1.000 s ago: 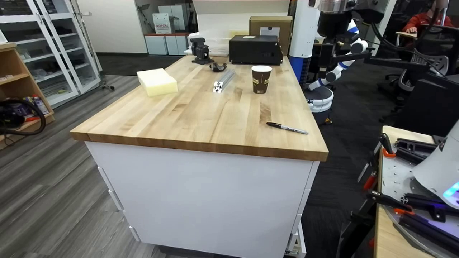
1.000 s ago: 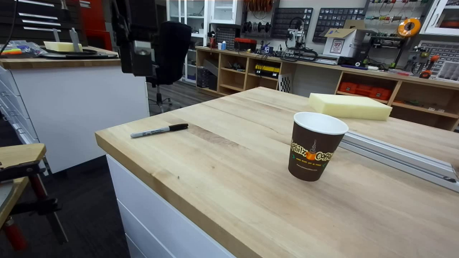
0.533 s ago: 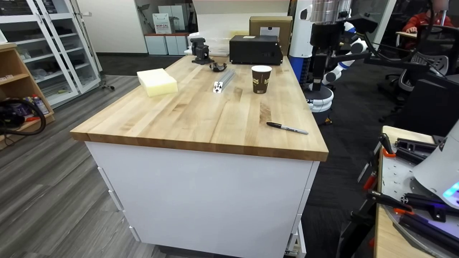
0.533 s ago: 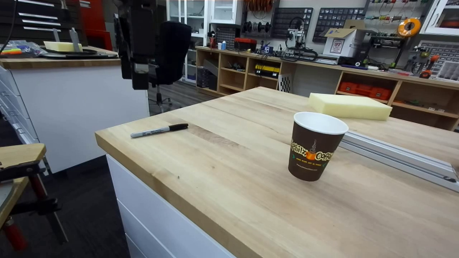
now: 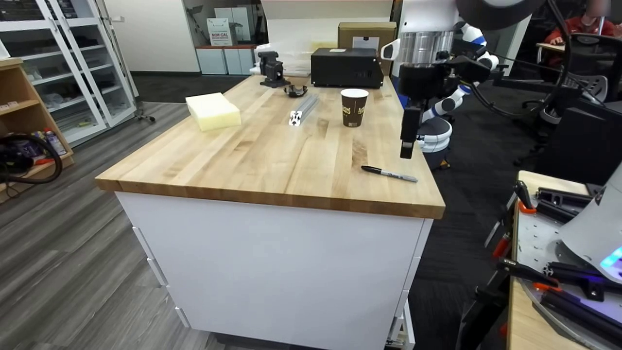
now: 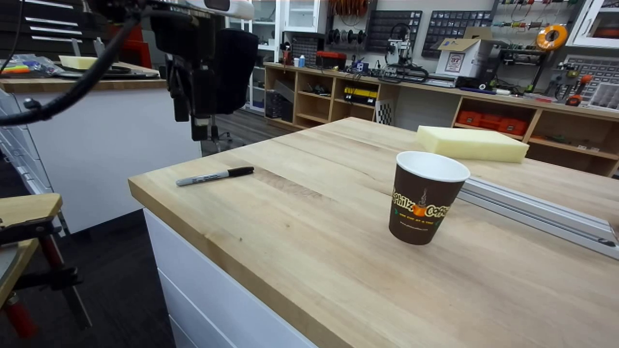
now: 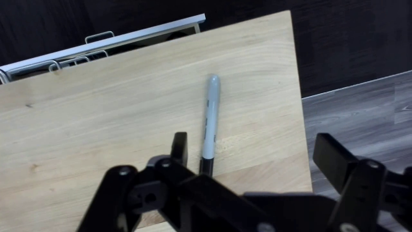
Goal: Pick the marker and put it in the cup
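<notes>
The marker (image 5: 388, 173) is a slim grey pen with a black cap, lying flat near the table's corner; it also shows in an exterior view (image 6: 215, 176) and in the wrist view (image 7: 210, 119). The dark brown paper cup (image 5: 353, 111) with a white rim stands upright; it also shows in an exterior view (image 6: 421, 209). It is out of the wrist view. My gripper (image 5: 407, 149) is open and empty, pointing down above the marker. In the wrist view the jaws (image 7: 252, 145) stand wide apart, with the marker nearer the left finger and part of its cap hidden behind the gripper.
A yellow foam block (image 5: 214, 112) and an aluminium profile (image 5: 303, 110) lie on the wooden table (image 5: 272, 165). A black box (image 5: 346, 68) and a dark clamp-like device (image 5: 273, 69) stand at the far end. An open drawer (image 7: 103, 42) juts out below the table edge.
The arm has come lower and closer to the marker, turning on the way; its cable now swings into the foreground of an exterior view. The marker and cup have not moved.
</notes>
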### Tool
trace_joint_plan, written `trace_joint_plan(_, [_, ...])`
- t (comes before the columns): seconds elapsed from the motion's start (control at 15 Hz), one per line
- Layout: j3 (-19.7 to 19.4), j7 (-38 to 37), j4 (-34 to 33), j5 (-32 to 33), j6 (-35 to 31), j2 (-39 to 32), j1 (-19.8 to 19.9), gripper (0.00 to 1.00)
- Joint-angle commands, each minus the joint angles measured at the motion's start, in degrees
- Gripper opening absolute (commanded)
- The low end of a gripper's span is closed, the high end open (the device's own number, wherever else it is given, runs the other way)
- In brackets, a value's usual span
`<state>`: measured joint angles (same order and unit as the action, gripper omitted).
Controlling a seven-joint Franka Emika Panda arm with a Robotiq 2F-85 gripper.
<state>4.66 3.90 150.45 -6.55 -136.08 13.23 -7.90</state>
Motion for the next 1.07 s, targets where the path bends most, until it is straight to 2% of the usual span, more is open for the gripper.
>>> trace_joint_plan(0.0, [1.62,0.60,0.58,-0.66,-5.97,-3.71,-1.45,1.00])
trace_joint_plan(0.13, [2.35,0.71,0.93,-0.52,-8.52,-5.44,-1.76,0.99])
trace_joint_plan(0.2, [2.73,0.67,1.09,-0.82,-9.80,-6.21,-1.99,0.74])
trace_joint_plan(0.33, [3.52,-0.17,1.40,-0.21,-12.12,-7.75,-2.16,0.68])
trace_joint_plan(0.53, [4.58,-1.67,1.69,1.59,-15.46,-10.18,-2.29,0.48])
trace_joint_plan(0.6, [4.94,-2.44,1.90,2.68,-16.48,-10.94,-2.21,0.65])
trace_joint_plan(0.67, [5.15,-2.92,1.87,3.40,-17.13,-11.57,-2.19,0.87])
trace_joint_plan(0.73, [5.29,-3.07,1.76,3.94,-17.21,-11.86,-2.20,0.88])
trace_joint_plan(0.87, [5.42,-3.82,1.33,5.64,-16.91,-12.14,-2.12,0.97])
trace_joint_plan(1.0, [5.25,-5.12,1.18,7.58,-16.64,-12.03,-1.89,1.00])
